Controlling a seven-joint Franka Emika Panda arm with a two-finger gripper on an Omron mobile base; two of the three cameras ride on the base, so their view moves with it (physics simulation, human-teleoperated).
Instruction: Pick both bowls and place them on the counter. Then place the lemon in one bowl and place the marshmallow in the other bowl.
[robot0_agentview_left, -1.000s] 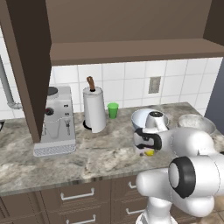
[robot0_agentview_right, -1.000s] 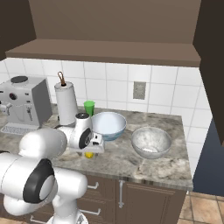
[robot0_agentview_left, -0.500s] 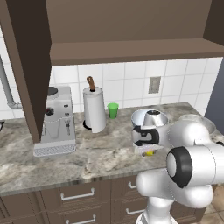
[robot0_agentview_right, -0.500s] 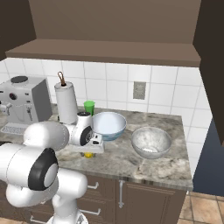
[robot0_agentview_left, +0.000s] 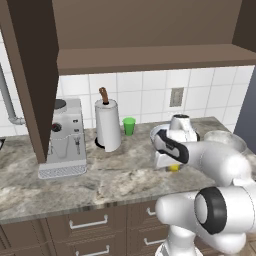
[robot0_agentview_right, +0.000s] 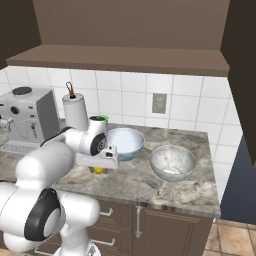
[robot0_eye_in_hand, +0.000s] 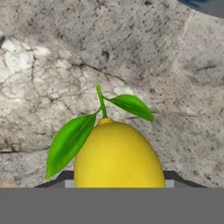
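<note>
The lemon (robot0_eye_in_hand: 116, 153), yellow with two green leaves, fills the bottom of the hand view and is held a little above the counter (robot0_agentview_left: 100, 180). My gripper (robot0_agentview_left: 172, 164) points down at the counter and is shut on the lemon (robot0_agentview_left: 173, 168), which shows below the hand (robot0_agentview_right: 99, 170). The blue-patterned white bowl (robot0_agentview_right: 124, 142) stands just behind the hand. The grey-white marbled bowl (robot0_agentview_right: 172, 162) sits further right. A small white lump lies on its floor, too small to tell whether it is the marshmallow.
A paper towel roll (robot0_agentview_left: 107, 125), a small green cup (robot0_agentview_left: 129, 126) and a coffee machine (robot0_agentview_left: 65, 140) stand to the left along the tiled wall. A brown shelf hangs low overhead. The counter ends at the right, past the marbled bowl (robot0_agentview_left: 225, 140).
The jaws have closed from wide open onto the lemon. The hand lifted the lemon off the counter while the arm's elbow shifted a little.
</note>
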